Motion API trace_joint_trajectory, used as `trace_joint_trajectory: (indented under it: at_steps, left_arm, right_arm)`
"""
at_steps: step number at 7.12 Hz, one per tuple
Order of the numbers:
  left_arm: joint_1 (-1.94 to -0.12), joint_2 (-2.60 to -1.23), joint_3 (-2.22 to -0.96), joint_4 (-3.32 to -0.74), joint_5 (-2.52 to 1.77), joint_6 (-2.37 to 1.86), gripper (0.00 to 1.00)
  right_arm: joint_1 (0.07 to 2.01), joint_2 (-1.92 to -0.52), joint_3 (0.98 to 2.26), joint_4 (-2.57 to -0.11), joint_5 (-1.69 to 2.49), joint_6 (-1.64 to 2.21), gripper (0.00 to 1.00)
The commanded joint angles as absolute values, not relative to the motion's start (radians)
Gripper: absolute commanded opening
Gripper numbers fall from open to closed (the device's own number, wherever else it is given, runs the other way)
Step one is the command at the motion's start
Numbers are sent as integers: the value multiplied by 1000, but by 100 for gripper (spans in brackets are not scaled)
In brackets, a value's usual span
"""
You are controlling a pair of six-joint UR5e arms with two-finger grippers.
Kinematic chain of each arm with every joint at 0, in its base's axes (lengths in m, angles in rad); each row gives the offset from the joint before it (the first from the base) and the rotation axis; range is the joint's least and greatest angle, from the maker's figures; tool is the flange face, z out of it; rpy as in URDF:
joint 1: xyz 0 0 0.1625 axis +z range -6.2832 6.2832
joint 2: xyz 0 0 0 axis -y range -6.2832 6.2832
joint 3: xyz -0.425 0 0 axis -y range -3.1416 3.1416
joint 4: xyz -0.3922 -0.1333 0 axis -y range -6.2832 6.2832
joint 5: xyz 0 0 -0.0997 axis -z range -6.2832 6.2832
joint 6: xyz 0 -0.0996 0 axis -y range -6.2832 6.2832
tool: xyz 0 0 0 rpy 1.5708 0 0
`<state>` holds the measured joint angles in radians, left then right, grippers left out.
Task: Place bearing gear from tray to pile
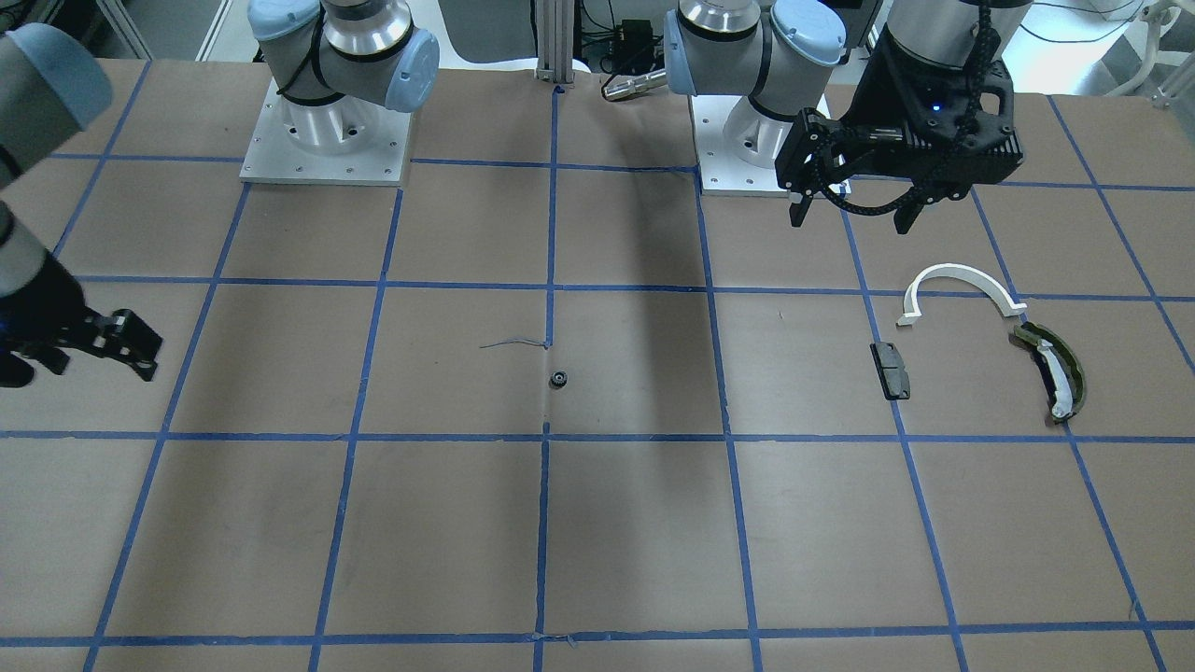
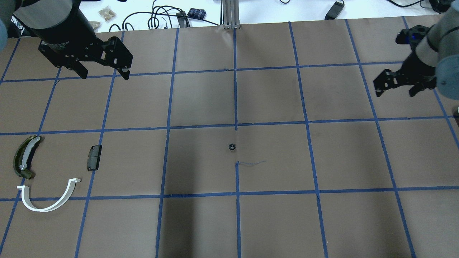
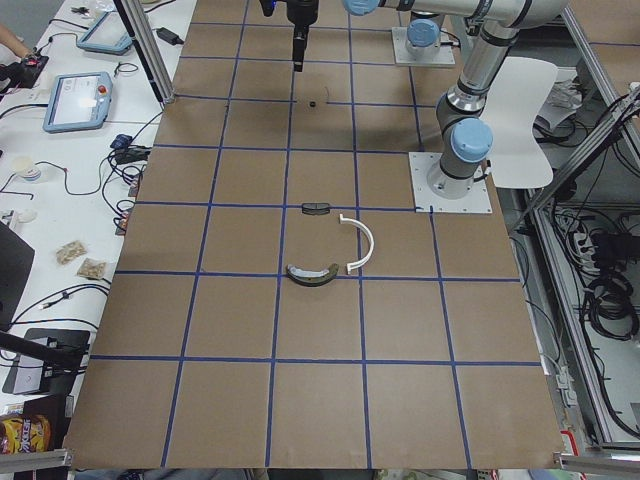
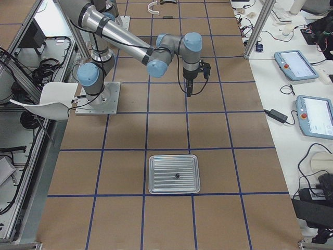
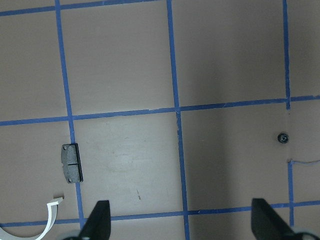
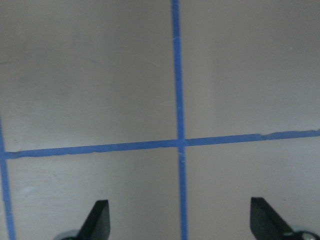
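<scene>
On the brown, blue-gridded table (image 2: 344, 161), you are seeing the pile (image 2: 94, 157) lying far left, with the left gripper (image 2: 104, 76) hovering beyond it, jaws spread and empty. A bearing gear (image 2: 232, 146) is sitting at the centre, well apart from the pile. The right gripper (image 2: 394, 94) is hanging wide apart, empty; further right, a tray (image 4: 174, 156) is holding another small dark part (image 4: 177, 175)

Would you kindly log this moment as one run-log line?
left gripper open, empty; right gripper open, empty; bearing gear loose at table centre, apart from pile; tray holds small dark part
</scene>
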<state>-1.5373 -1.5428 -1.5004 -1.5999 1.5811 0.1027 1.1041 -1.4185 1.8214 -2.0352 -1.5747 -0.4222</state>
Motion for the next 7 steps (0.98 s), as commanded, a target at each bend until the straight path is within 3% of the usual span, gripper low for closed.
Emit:
trace_joint_trajectory:
  at_steps: [1, 5, 7]
  left_arm:
    - [-1539, -1542, -1500, -1600, 1580, 103, 100]
    - [-1540, -1546, -1502, -1601, 1569, 103, 100]
    - [-1569, -1558, -1557, -1612, 1554, 78, 100]
  right_arm:
    - [849, -1401, 1800, -2046, -1571, -734, 100]
    - [658, -1061, 1495, -2048, -1566, -1008, 97]
    - [643, -962, 1439, -2049, -1572, -993, 94]
